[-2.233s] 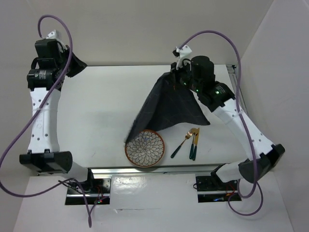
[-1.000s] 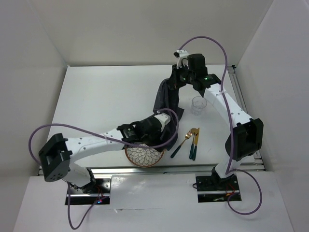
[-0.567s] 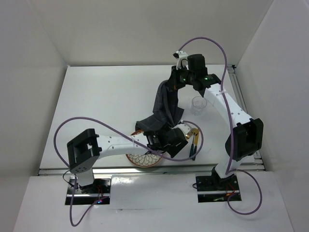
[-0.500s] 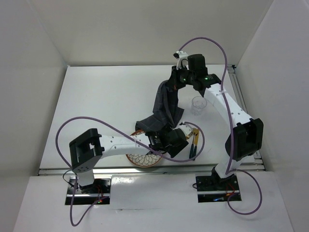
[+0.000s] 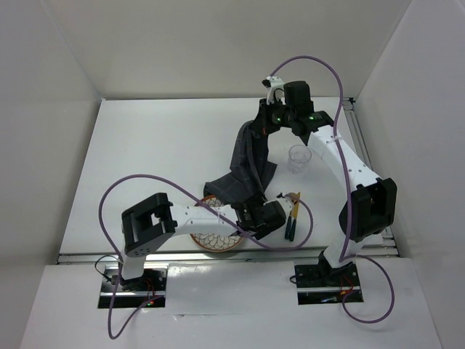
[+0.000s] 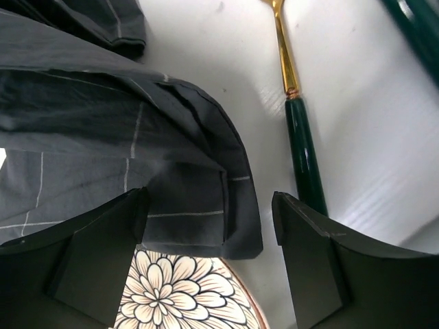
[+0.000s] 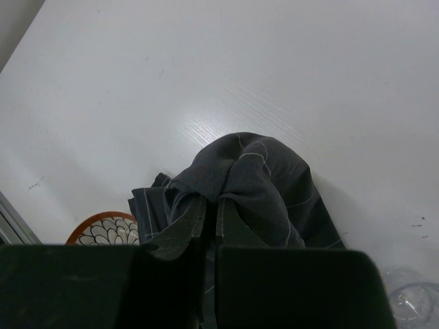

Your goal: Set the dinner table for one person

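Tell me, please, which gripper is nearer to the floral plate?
Left. The left gripper hovers open just above the floral plate at its rim; the right gripper is far behind it, shut on the raised grey cloth.

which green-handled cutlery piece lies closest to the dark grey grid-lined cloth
The gold-necked green-handled piece right beside the dark grey cloth; the other green-handled cutlery lies farther off, at the view's edge.

One white surface (image 5: 145, 145) is counted. On it are seen one dark grey grid-lined cloth (image 5: 247, 163), one flower-patterned plate (image 5: 205, 240) by the near edge, one clear glass (image 5: 298, 158), and at least two green-handled utensils (image 6: 306, 161); a third cannot be confirmed.
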Tool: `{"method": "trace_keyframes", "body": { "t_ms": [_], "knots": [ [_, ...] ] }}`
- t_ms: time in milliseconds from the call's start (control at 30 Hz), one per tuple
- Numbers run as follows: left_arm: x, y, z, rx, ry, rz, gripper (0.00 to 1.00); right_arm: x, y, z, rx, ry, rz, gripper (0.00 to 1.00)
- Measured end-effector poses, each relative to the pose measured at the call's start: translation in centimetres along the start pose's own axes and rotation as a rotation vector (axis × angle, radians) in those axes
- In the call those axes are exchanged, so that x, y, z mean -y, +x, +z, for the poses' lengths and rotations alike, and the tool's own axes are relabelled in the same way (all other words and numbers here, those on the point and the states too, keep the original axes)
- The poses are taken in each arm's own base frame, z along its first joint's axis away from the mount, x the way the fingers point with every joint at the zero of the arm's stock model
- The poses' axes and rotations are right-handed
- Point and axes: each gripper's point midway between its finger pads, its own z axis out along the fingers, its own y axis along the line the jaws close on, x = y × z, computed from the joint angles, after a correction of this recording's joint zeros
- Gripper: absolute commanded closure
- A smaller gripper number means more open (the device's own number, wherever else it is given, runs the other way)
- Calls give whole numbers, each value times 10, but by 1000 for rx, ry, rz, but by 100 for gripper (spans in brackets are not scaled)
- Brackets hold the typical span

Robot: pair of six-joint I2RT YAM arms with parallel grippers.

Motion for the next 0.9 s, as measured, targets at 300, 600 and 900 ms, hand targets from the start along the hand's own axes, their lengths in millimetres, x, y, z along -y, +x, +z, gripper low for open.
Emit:
{"method": "trace_keyframes", "body": {
  "t_ms": [300,600,900],
  "knots": [
    [-7,7,9,-33,-71,41,24,0,0,0,0,0,1,100],
    [-24,-1,2,-30,-168,-3,100,0,0,0,0,0,1,100],
    [-71,-27,-52,48,-266,-167,100,6,-1,-2,3,12,10,100]
  ]
}}
